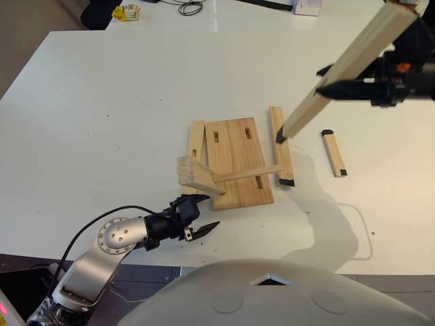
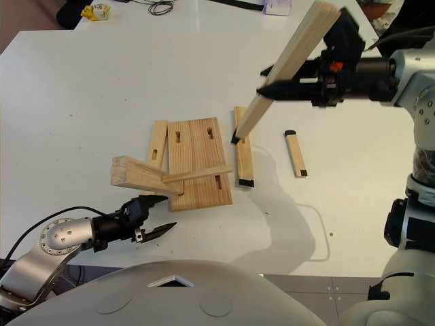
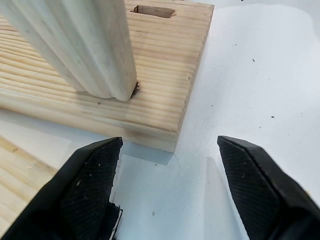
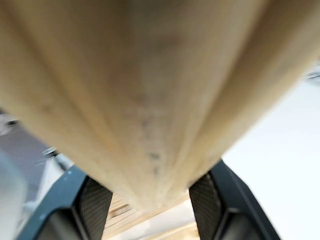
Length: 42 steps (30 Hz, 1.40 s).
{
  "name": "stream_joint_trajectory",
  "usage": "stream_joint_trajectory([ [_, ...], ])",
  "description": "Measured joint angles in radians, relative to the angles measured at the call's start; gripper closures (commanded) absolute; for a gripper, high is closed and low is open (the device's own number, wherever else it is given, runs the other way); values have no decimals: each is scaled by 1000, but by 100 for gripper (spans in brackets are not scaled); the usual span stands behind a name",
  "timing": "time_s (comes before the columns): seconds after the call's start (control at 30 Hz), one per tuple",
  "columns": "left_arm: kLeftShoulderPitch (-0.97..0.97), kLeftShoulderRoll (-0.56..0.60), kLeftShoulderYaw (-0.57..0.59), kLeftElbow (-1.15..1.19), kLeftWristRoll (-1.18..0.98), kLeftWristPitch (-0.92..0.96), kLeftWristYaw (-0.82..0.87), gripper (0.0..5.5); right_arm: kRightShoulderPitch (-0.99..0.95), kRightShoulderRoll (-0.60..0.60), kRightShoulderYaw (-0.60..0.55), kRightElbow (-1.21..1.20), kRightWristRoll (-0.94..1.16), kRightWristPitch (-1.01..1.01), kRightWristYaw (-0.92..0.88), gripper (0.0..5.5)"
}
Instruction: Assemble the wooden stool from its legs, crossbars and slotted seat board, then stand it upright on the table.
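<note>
Right tool, pinching the leg, holds it slanting down toward its left; the seat board lies just beyond that lower tip.

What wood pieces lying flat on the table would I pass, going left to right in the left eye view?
narrow pale wooden strip → flat slotted wooden seat board → long pale wooden leg with a black foot → short wooden bar with black ends
</note>
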Motion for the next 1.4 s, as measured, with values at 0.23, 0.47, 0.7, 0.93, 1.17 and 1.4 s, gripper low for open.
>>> stream_joint_trajectory([
  [0.23,-26,6,29,44,8,-7,-3,196,170,-2,-24,-210,7,-106,6,348],
  [0.47,-46,6,56,73,8,-10,-5,196,254,45,-23,-301,-5,-256,-24,348],
  [0.7,-85,8,81,97,7,-10,-9,196,311,77,18,-272,-55,-349,-39,348],
  [0.93,-118,21,104,120,-1,-11,-44,196,410,116,67,-189,-129,-419,-65,348],
  [1.17,-146,39,124,130,-10,-11,-73,196,429,155,62,-226,-107,-430,-116,348],
  [1.4,-155,43,133,137,-11,-8,-91,196,399,149,20,-266,-33,-393,-135,348],
])
